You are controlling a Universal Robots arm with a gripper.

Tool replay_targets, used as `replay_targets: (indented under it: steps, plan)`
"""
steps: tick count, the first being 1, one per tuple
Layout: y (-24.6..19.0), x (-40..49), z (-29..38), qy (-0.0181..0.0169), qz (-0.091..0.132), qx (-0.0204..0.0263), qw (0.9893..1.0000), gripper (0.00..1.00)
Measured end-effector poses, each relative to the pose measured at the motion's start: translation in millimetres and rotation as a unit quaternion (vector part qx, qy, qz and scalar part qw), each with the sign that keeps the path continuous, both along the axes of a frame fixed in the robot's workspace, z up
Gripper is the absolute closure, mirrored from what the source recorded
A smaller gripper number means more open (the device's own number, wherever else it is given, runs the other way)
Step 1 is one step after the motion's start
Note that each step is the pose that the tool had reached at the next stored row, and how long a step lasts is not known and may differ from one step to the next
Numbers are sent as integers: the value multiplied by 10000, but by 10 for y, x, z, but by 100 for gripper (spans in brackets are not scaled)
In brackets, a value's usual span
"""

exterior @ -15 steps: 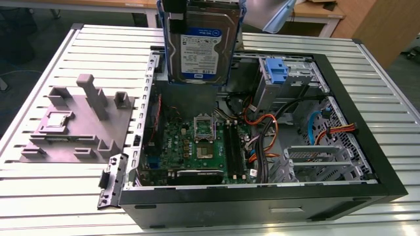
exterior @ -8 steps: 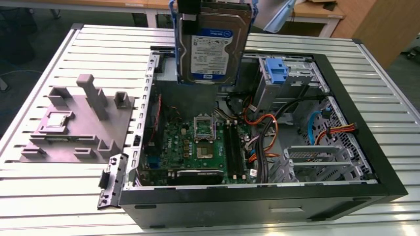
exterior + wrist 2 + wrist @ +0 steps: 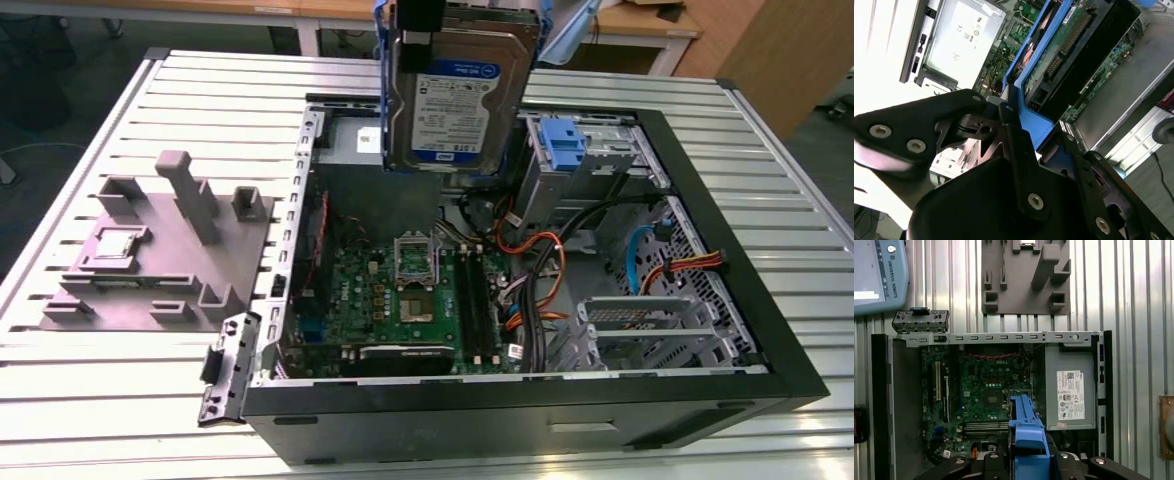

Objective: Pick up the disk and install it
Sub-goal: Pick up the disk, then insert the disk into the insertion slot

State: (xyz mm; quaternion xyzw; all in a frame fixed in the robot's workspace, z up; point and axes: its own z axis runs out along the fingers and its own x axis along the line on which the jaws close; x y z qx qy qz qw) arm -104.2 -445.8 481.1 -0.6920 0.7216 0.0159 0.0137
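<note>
– Gripper (image 3: 1035, 122) is clamping down on the blue carrier bracket (image 3: 1024, 432), isn't it?

– Yes. Its black fingers (image 3: 1019, 150) are pressing the plastic from both sides. The disk (image 3: 451, 100) is hanging upright in the air above the open computer case (image 3: 767, 300), label facing the exterior view, touching nothing below.

– How is it going to handle?

– I'm judging it dense, stiff and sensitive to knocks. The plastic frame is looking smooth and is probably giving a little, so a slip is the worry.

– Where's the safe hold?

– On the bracket, as now. In the second wrist view the green circuit board (image 3: 1074, 35) is lying bare on the drive's underside, and I'd be avoiding that.

– And around it?

– The motherboard (image 3: 400, 300) is lying exposed below, with orange cables (image 3: 541, 270) looping beside it. Another blue carrier (image 3: 567, 150) is sitting in a bay near the disk, and the grey power supply (image 3: 1069, 390) is occupying one corner. The case is resting on a slatted metal table (image 3: 120, 400), with a grey fixture block (image 3: 160, 250) just beside it on the exterior view's left. Space inside is looking tight.
</note>
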Motion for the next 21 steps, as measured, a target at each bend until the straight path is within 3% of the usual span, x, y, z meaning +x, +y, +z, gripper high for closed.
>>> replay_targets:
  steps: [14, 21]
  plan:
    - [-9, 2, -1, 0, 0, 0, 10000, 63]
    - [-95, 2, -3, 0, 0, 0, 10000, 63]
